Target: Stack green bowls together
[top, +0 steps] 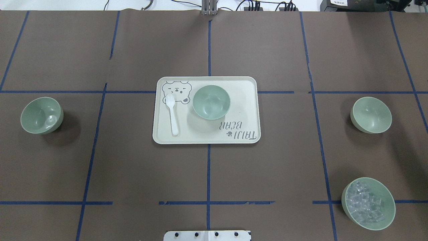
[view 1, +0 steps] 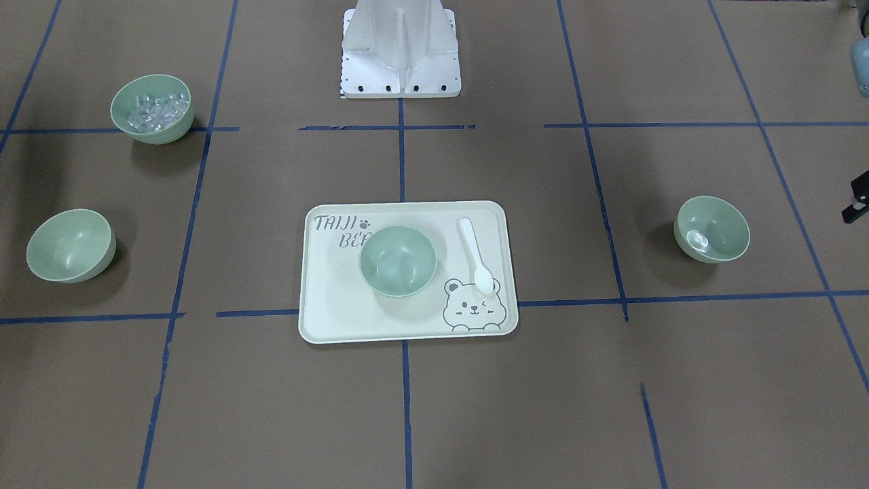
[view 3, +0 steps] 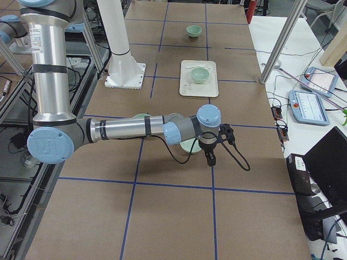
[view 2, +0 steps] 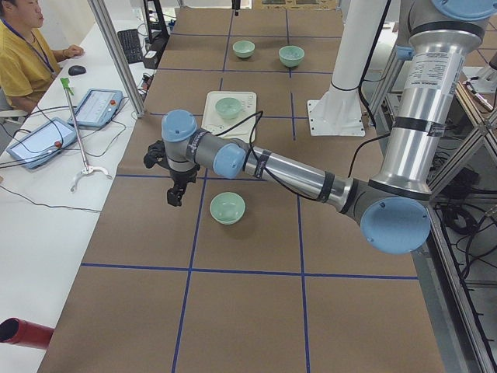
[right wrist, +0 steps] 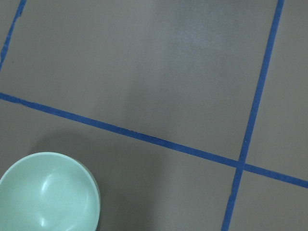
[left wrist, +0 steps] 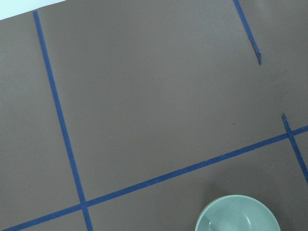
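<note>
Three plain green bowls stand apart. One (top: 211,101) (view 1: 398,260) sits on the cream tray (top: 247,100). One (top: 41,115) (view 1: 711,229) is on the robot's left and has a small clear glint inside. One (top: 371,114) (view 1: 69,245) is on its right. My left gripper (view 2: 175,193) hangs beside the left bowl (view 2: 227,207), toward the operators' side; that bowl's rim shows in its wrist view (left wrist: 238,215). My right gripper (view 3: 210,157) hangs beside the right bowl (view 3: 190,146) (right wrist: 48,192). Both grippers are open.
A like green bowl of clear ice cubes (top: 367,203) (view 1: 152,109) stands near the robot's right. A white spoon (top: 173,115) lies on the tray. The robot's base plate (view 1: 400,47) is at the near edge. An operator (view 2: 23,47) sits beside the table.
</note>
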You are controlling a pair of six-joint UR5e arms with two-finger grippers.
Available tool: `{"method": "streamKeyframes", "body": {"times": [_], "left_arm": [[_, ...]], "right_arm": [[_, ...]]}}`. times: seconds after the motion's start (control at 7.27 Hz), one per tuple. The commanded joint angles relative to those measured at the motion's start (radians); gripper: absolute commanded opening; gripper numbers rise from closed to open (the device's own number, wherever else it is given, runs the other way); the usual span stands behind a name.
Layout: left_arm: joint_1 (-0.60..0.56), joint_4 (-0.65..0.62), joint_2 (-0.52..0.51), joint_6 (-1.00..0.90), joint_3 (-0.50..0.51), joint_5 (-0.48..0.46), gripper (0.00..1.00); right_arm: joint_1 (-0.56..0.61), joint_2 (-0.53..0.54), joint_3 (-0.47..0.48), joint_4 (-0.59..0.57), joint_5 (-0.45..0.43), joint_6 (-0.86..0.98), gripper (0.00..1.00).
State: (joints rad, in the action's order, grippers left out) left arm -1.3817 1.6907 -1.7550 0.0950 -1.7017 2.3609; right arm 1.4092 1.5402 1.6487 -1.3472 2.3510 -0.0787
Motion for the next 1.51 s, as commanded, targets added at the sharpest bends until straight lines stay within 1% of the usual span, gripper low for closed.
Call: {"method": "streamKeyframes", "body": {"times": [0.0,0.14,0.28,0.41,0.55,0.69,0.83,0.96,1.1,1.24,1.38], "left_arm": [[0.136,0.112,0.055,0.203,-0.006,-0.122,1.0],[0.185,0.268,0.133,0.3,0.007,-0.182,1.0],[0.213,0.396,0.206,0.398,0.014,-0.183,1.0],[0.227,0.474,0.26,0.513,0.017,-0.181,0.88],[0.251,0.51,0.272,0.601,0.048,-0.181,0.74],[0.265,0.596,0.272,0.618,0.109,-0.181,0.71],[0.289,0.694,0.272,0.665,0.172,-0.183,0.71],[0.34,0.787,0.27,0.754,0.21,-0.183,0.71],[0.361,0.814,0.27,0.796,0.211,-0.181,0.71],[0.365,0.814,0.266,0.805,0.205,-0.175,0.65],[0.366,0.814,0.266,0.809,0.209,-0.175,0.37]], "right_arm": [[-0.033,-0.037,0.003,0.002,0.005,-0.021,1.0],[-0.035,-0.037,0.003,0.003,0.001,-0.027,1.0],[-0.038,-0.038,0.003,0.003,-0.001,-0.029,1.0],[-0.038,-0.038,0.005,0.003,0.001,-0.029,1.0],[-0.038,-0.037,0.006,0.003,0.001,-0.029,1.0],[-0.038,-0.037,0.006,0.003,0.001,-0.029,1.0],[-0.038,-0.037,0.005,0.003,0.001,-0.029,1.0],[-0.038,-0.037,0.005,0.003,-0.001,-0.029,1.0],[-0.038,-0.037,0.006,0.003,-0.001,-0.029,1.0],[-0.038,-0.037,0.008,0.003,-0.001,-0.029,1.0],[-0.038,-0.037,0.008,0.003,-0.001,-0.029,1.0]]}}
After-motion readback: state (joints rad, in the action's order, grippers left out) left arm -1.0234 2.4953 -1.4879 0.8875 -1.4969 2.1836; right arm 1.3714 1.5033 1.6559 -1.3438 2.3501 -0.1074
